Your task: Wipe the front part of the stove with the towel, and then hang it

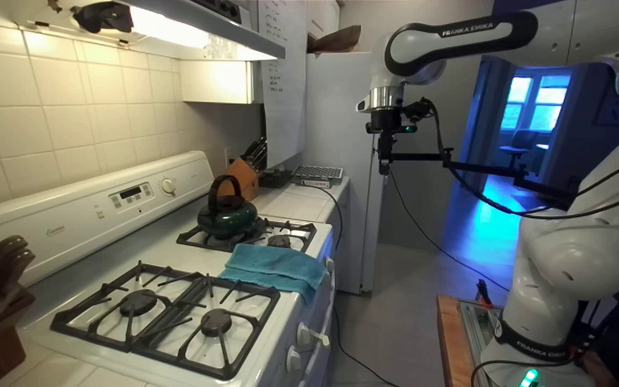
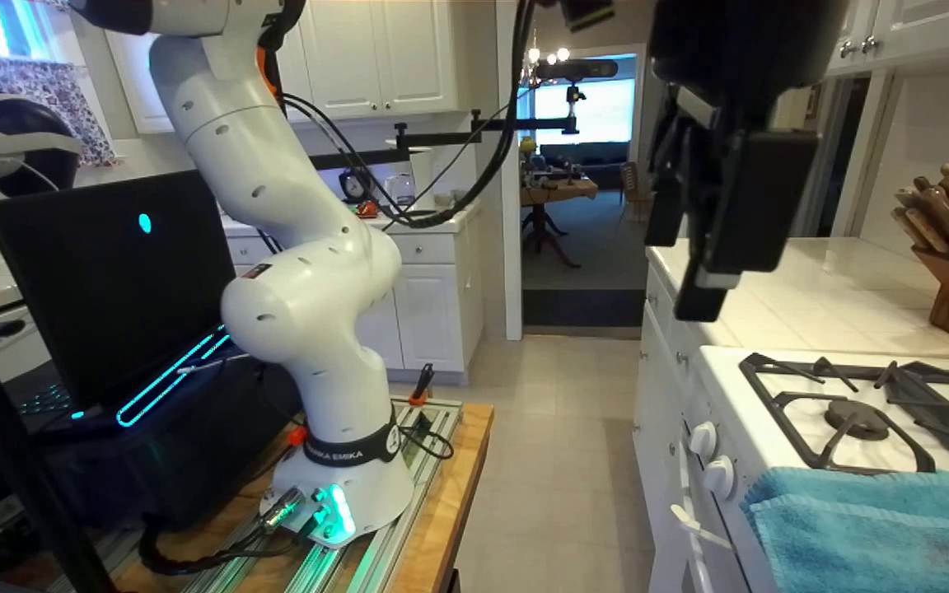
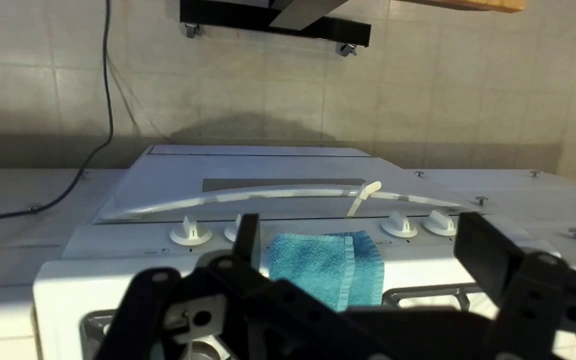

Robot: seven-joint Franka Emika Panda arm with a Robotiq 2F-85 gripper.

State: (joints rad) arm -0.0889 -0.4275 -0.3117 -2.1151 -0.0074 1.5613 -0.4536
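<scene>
teal terry towel (image 1: 274, 267) lies on the gas range (image 1: 196, 259) between the burner grates (image 1: 167, 314), one end draped over the front edge. pincer (image 3: 360, 239) spread wide, grasping nothing, well above. wiping: completion cannot be determined. hanging: evidently outstanding; no cloth on the oven door handle (image 3: 278, 191). possible hindrances: control knobs (image 3: 399, 225) beside the towel, white latch (image 3: 371, 188) on the handle, dark green kettle (image 1: 228, 217) beyond.

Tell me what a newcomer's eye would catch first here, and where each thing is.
Probably the teal-blue towel first, bright against the white stove and draped over the middle of its front edge. Next, likely the big white robot arm across from the stove, its open hand raised clear of the towel. Then perhaps the dark green kettle, standing on a grate toward the stove's control panel.
</scene>
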